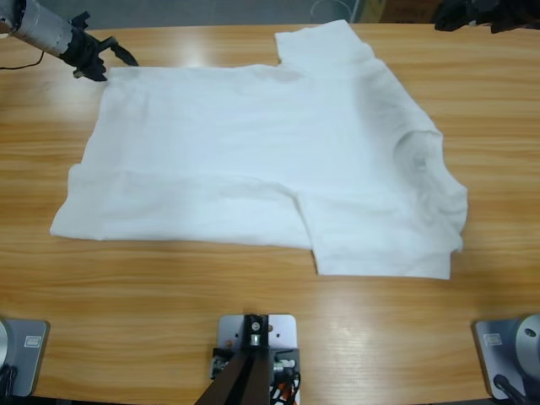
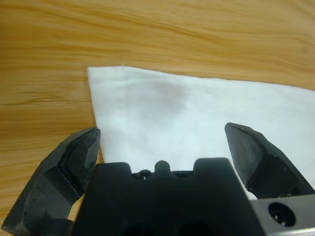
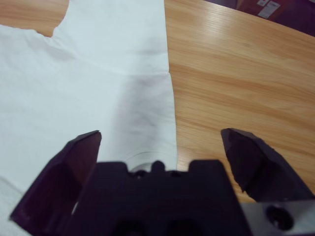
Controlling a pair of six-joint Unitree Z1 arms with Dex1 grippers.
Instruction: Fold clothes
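High view crops the right hand (image 1: pixel 472 18) beyond the T-shirt (image 1: pixel 253 160).

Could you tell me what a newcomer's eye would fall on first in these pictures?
The white T-shirt spread flat across the middle of the wooden table. Next, the left gripper, jaws open over the shirt's far-left hem corner, and the right gripper, open too, at the top right.
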